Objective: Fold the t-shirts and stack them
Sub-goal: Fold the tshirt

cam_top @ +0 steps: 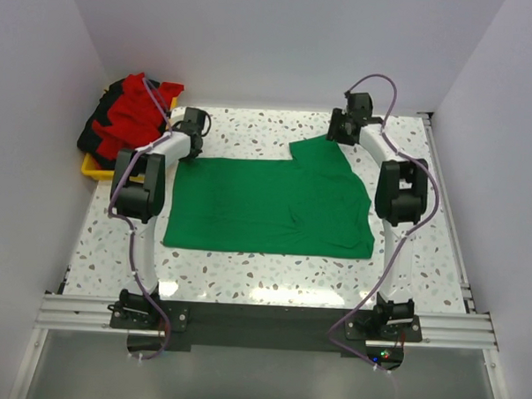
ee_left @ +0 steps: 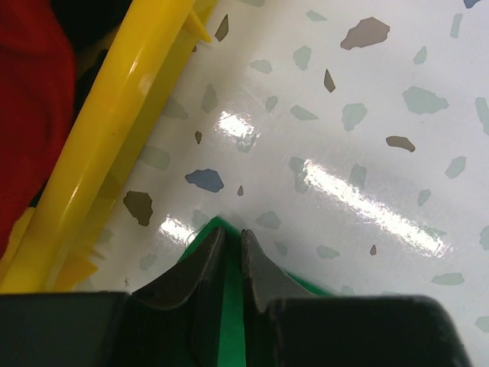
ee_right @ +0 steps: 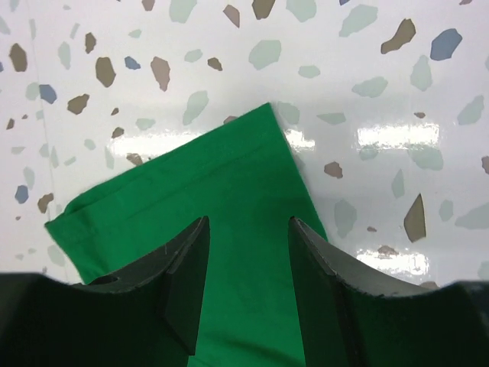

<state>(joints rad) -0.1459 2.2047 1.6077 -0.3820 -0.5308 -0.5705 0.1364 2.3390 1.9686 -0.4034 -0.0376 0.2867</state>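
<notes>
Your left arm (cam_top: 148, 172) reaches to the far left of the table, with the elbow raised and the wrist bent down. Your left gripper (ee_left: 233, 233) points downward. Its fingers (ee_left: 191, 267) stand almost together, with only a thin slit between them. Whether they already pinch the green t-shirt (ee_left: 231, 321) is not clear from this view. Your right arm (cam_top: 399, 192) stretches to the far right side. Your right gripper (ee_right: 246, 222) hangs low with its two fingers clearly apart and nothing between them.
</notes>
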